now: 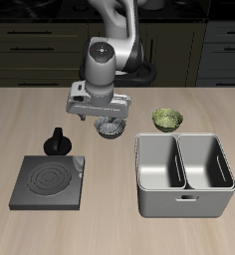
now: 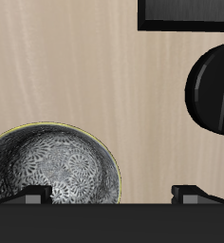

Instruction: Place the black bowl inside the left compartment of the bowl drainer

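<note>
Hovering claw over empty black bowl

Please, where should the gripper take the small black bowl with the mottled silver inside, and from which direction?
Probably on the thin rim of the small round black bowl, coming straight down from above: it sits upright and open on the wooden table, so one finger can go inside and one outside.
</note>
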